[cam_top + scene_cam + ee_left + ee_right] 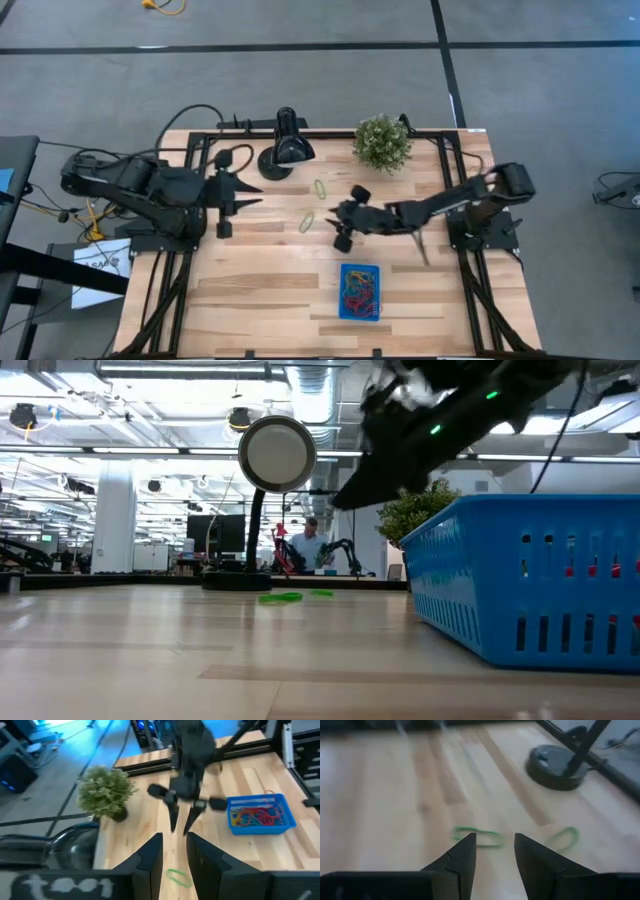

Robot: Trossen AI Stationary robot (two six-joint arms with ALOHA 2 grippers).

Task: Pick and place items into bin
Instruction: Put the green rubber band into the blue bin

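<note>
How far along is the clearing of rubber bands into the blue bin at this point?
Mostly done: the blue bin already holds a tangle of red, yellow and other bands. In hand: the right pincer, open and empty, is beside one green band on the table. Left: that band and a second green band nearer the lamp. The left pincer waits, empty, at the left side.

The bin (359, 291) sits on the bench (250, 290) near its front edge, right of centre, with a heap of bands (359, 294) inside it. Two more bands lie loose mid-bench: one (320, 188) nearer the back edge, the other (307, 222) just in front of it. The lamp (285, 150) and the plant (383, 143) stand along the back edge, lamp to the left. The right pincer (336, 222) hangs beside the loose bands; the left pincer (252, 194) waits toward the left edge.
</note>
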